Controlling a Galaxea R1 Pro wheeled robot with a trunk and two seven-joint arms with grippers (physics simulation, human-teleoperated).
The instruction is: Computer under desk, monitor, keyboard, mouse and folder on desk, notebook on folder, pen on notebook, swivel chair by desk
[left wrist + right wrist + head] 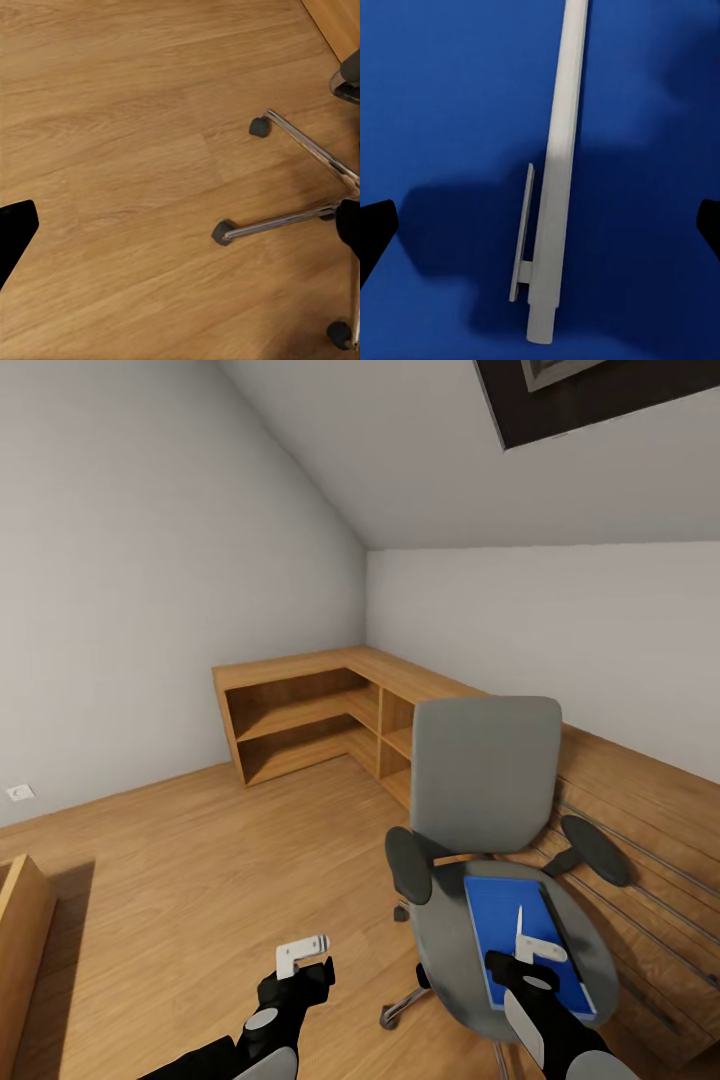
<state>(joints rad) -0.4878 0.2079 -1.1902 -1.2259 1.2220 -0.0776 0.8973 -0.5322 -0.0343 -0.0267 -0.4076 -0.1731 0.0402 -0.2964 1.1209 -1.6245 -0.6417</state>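
Right gripper [540, 948] hovers over one pen [556, 172] on one blue folder [525, 940], jaws wide, holding nothing; left gripper [303, 952] jaws wide, empty, above the floor [127, 150]

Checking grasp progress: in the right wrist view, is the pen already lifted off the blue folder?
No. The pen lies flat on the folder, with the right end effector fingers apart on either side of it.

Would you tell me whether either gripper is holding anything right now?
Nothing is held. The right gripper hangs open over the pen on the folder; the left gripper is open over the floor.
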